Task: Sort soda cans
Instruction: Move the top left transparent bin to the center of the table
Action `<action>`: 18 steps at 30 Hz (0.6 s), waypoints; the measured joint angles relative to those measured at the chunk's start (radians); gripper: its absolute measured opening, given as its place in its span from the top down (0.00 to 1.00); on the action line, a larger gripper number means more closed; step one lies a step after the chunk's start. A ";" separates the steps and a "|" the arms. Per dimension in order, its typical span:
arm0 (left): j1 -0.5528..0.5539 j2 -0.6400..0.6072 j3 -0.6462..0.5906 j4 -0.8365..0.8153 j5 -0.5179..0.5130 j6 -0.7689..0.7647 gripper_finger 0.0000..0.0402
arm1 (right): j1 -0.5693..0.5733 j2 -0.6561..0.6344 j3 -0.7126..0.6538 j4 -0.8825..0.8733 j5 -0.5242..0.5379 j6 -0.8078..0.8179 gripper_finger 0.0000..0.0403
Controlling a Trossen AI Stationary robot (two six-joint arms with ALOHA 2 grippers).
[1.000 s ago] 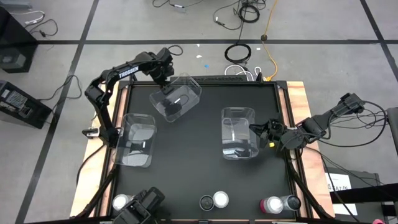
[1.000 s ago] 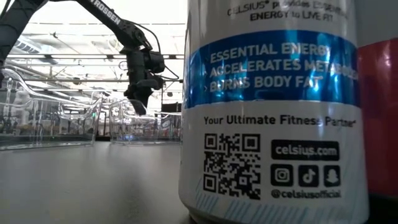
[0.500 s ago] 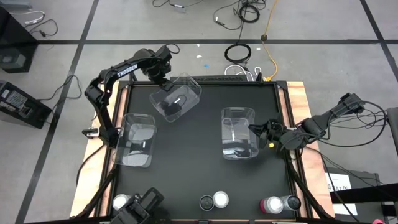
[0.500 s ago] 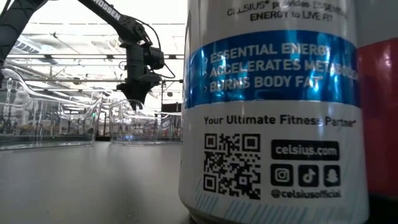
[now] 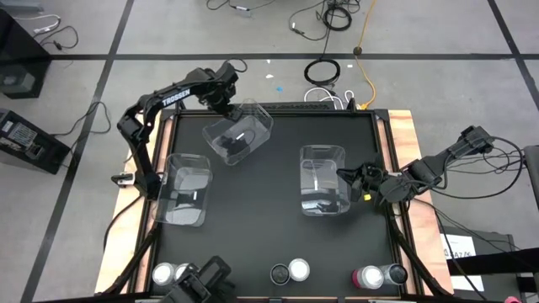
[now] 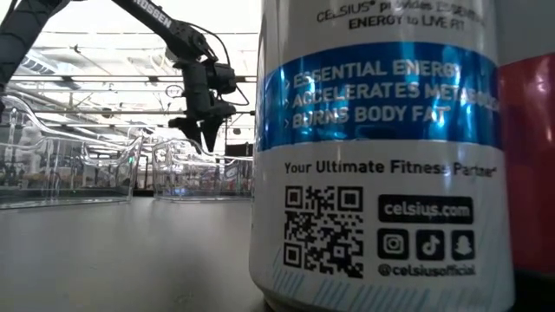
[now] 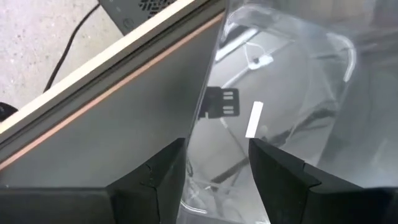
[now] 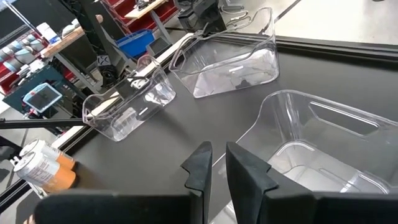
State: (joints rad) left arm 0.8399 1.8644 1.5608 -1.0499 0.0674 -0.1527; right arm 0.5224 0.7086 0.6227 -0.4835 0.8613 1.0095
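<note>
Six soda cans stand upright along the table's near edge: a pair near the left corner (image 5: 170, 272), a pair in the middle (image 5: 290, 271), and a pair toward the right (image 5: 380, 275). The low view is filled by a white-and-blue can (image 6: 373, 156) with a red one (image 6: 529, 165) beside it. My left gripper (image 5: 226, 91) hangs open over the far rim of the far clear bin (image 5: 238, 135); the bin's wall edge (image 7: 208, 93) shows between its fingers. My right gripper (image 5: 342, 175) is slightly open beside the right bin (image 5: 323, 180). My right gripper's fingertips (image 8: 200, 167) come in level from the table's right side, at the right wall of the right bin (image 8: 249, 124). I cannot tell whether they touch it.
A third clear bin (image 5: 185, 188) sits on the table's left side. All three bins rest on the black mat (image 5: 269, 227). The wooden table edge (image 5: 404, 126) frames it, and cables lie on the floor beyond the far edge.
My left gripper has risen a little, drifted toward the table's far edge and turned about above the far bin. The bins and the cans stay where they were.
</note>
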 joint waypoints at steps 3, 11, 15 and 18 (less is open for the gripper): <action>-0.001 0.037 0.000 -0.004 -0.003 0.000 0.54 | 0.000 0.000 0.000 0.000 -0.004 0.000 0.91; -0.003 0.065 0.000 0.009 -0.012 -0.027 0.54 | 0.001 0.000 0.000 0.000 -0.030 0.000 0.91; -0.005 0.065 0.000 0.012 -0.015 -0.037 0.54 | 0.001 0.000 0.000 -0.001 -0.030 -0.004 0.91; -0.014 0.065 0.000 0.017 -0.023 -0.050 0.54 | 0.001 0.000 0.000 -0.003 -0.030 -0.004 0.91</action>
State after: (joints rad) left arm 0.8264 1.9289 1.5604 -1.0325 0.0447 -0.2027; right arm 0.5233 0.7086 0.6224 -0.4861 0.8310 1.0054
